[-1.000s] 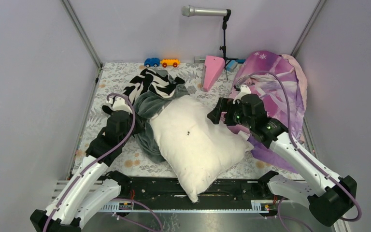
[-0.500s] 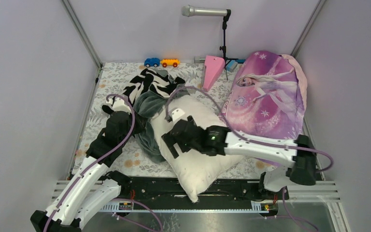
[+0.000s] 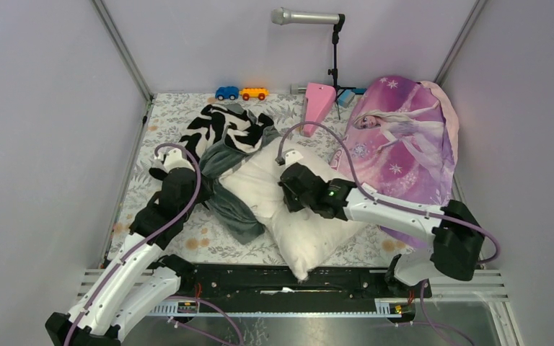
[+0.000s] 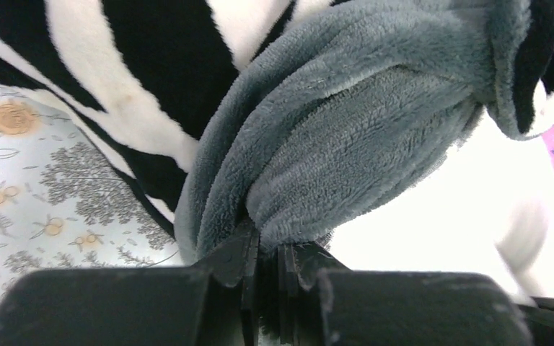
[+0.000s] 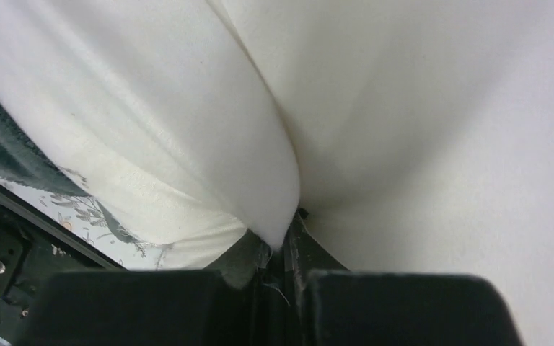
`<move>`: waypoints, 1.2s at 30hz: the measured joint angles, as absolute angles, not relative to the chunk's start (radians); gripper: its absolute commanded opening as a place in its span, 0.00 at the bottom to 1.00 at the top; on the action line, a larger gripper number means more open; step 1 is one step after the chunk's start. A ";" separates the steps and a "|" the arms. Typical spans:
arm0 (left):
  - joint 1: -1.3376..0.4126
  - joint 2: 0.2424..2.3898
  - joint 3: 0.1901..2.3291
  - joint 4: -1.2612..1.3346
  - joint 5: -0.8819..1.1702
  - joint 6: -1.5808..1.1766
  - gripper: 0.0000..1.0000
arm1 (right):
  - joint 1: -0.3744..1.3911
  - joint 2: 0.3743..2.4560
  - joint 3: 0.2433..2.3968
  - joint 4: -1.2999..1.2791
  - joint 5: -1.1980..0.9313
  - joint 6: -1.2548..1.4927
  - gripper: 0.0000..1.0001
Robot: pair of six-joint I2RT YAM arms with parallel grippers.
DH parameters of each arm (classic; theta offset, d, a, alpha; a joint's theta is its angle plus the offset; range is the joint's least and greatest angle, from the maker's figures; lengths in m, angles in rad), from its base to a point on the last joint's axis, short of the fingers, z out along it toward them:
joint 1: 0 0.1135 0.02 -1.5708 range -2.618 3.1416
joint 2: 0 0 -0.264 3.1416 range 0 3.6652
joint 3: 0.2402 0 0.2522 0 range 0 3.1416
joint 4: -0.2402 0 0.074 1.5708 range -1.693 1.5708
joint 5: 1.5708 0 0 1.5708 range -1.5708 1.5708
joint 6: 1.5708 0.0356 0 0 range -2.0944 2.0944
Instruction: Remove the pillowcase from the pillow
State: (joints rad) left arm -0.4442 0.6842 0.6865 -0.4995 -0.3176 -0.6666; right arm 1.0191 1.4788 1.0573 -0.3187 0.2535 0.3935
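- At centre: plump white cloth pillow (image 3: 299, 234), dark grey-green fleecy pillowcase (image 3: 232, 205) bunched against its left edge.
- Left gripper (image 4: 267, 249) pinches pillowcase; right gripper (image 5: 283, 249), pillow.
- Step: final separation; next, opposed pulls.

White pillow (image 3: 301, 234) against grey-green pillowcase (image 3: 235, 210)

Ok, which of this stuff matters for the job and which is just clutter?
Job: pillowcase, pillow, left gripper shut on pillowcase, right gripper shut on pillow.
Clutter: toy cars, microphone, pink wedge, princess fabric.
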 measured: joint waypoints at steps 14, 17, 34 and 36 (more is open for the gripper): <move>-0.448 0.665 0.728 -0.551 -0.456 -0.720 0.00 | 0.982 1.310 1.234 -0.329 0.417 0.268 0.00; -0.453 0.664 0.748 -0.569 -0.493 -0.738 0.00 | 0.939 1.310 1.267 -0.331 0.429 0.244 0.00; -0.463 0.642 0.777 -0.570 -0.557 -0.654 0.19 | 0.581 1.246 1.177 -0.310 0.064 0.355 0.00; -0.456 0.686 0.780 -0.542 -0.523 -0.617 0.51 | 0.568 1.249 1.174 -0.305 0.030 0.355 0.06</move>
